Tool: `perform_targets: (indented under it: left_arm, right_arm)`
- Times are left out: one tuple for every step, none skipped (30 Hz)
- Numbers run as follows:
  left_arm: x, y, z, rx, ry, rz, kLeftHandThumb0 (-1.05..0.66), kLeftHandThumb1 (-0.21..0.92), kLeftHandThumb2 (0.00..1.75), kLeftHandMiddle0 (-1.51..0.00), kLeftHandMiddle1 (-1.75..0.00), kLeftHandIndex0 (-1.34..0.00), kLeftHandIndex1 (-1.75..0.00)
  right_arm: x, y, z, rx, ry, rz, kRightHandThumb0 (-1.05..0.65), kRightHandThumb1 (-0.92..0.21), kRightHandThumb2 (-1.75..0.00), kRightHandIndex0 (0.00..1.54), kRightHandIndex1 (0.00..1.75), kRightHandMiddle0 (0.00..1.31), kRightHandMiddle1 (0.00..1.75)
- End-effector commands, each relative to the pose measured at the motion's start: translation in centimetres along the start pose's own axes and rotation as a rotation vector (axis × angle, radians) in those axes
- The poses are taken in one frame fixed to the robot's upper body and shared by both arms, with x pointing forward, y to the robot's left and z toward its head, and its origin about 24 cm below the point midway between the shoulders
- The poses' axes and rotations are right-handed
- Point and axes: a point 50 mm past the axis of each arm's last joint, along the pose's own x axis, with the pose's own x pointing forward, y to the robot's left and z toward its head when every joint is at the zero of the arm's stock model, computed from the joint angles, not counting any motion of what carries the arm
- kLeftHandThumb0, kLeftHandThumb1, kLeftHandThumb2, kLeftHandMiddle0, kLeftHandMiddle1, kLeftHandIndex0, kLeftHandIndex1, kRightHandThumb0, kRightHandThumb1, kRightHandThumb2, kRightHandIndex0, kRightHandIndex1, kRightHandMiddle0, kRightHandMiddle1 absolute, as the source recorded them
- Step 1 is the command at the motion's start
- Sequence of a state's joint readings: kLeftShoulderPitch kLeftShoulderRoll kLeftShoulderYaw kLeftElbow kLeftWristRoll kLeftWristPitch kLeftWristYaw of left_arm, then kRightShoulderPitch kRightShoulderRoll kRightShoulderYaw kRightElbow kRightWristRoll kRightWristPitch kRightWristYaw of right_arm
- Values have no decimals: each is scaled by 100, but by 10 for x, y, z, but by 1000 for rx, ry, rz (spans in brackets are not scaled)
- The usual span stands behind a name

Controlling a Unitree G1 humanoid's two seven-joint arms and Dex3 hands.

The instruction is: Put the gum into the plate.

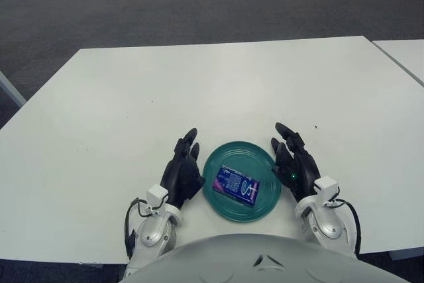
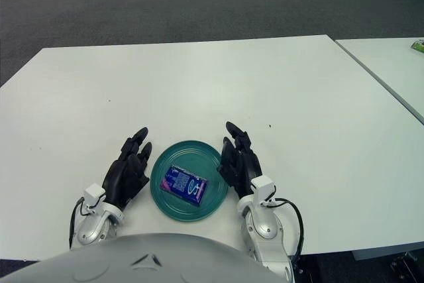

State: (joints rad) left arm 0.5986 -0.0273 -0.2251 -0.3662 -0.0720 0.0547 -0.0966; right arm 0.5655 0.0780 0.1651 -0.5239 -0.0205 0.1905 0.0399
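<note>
Left eye view, looking down over the robot's chest: the blue gum (image 1: 236,186) pack lay flat inside the teal plate (image 1: 262,160), a little askew, its long side running from upper left to lower right — wholly within the rim and touched by neither hand. The plate sat on the white bench (image 1: 212,91) near its front edge, directly before the robot.

The left hand (image 1: 181,171) showed just beside the plate's left rim, its dark fingers (image 1: 189,140) stretched forward and loosely together, holding nothing. The right hand (image 1: 294,164) showed just beside the plate's right rim in much the same pose — fingers (image 1: 289,134) extended and relaxed, gripping nothing, with a small green light glowing on its back. Whether either palm actually touched the bench could not be told. Both silver wrists, trailing black cables, reached back toward the grey curve of the robot's torso (image 1: 252,256) at the bottom of the view.

A second white table (image 2: 391,64) stood off to the right, a narrow gap between the two, and grey carpet (image 1: 199,4) spread beyond the far edge.
</note>
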Motion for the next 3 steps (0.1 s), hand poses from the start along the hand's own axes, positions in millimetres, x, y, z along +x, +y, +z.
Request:
perform_targets:
  left_arm:
    - [-6, 2, -14, -2, 75, -8, -105, 92, 113, -9, 0, 0, -23]
    - [-6, 2, -14, -5, 73, -10, -105, 92, 113, -9, 0, 0, -22]
    - [-6, 2, -14, -7, 71, -11, -105, 92, 112, -9, 0, 0, -22]
  right_arm:
    - [-14, -9, -11, -23, 65, -21, -83, -92, -94, 25, 1, 0, 51]
    - [-14, -9, -11, -21, 66, -24, -83, -92, -94, 25, 1, 0, 51]
    - [-14, -9, -11, -20, 66, -25, -82, -92, -94, 25, 1, 0, 51]
